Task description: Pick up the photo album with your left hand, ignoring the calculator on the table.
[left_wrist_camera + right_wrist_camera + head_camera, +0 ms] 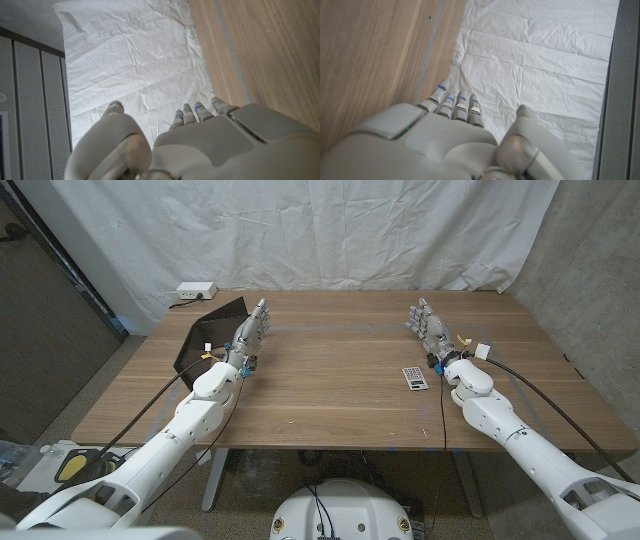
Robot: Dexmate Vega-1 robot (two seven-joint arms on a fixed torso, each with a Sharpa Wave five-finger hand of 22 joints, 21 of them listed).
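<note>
Step in hand: the reach toward the photo album (pixel 212 332) was judged to be barely started.
Photo album: it was seen as a dark thing standing open at the table's (pixel 330 395) far left corner, just beside the left hand (pixel 250 335).
Left hand: it was held empty, fingers extended and slightly apart.
Right hand (pixel 430 325): empty, fingers extended.
Advice: the left hand should be brought sideways to the album's near edge.
Calculator (pixel 415 377): lying near the right wrist, to be left alone.
Containers: none were seen.

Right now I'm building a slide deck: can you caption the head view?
Left hand beside the black photo album; right hand waits above the calculator.
</note>
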